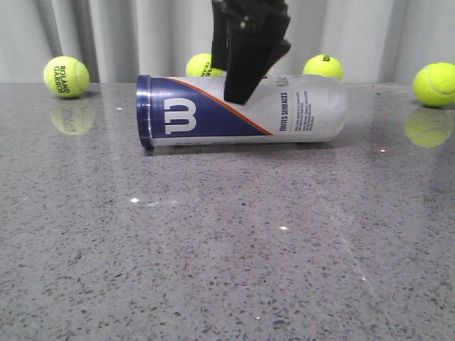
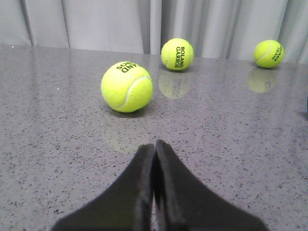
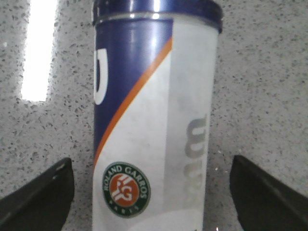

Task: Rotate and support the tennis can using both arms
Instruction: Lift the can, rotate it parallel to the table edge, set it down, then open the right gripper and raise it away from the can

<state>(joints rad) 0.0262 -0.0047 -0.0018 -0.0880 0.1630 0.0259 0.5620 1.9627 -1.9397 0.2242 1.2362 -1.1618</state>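
The tennis can lies on its side on the grey table. The right gripper hangs above its middle with fingers wide apart, not touching. It should descend centred before closing, so the can does not roll; the left gripper is pressed together, away near a tennis ball.

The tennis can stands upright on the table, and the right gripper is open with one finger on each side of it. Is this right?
Not quite. The tennis can lies on its side on the table, as the front view shows. The rest holds: the right gripper is open with one finger on each side of the can.
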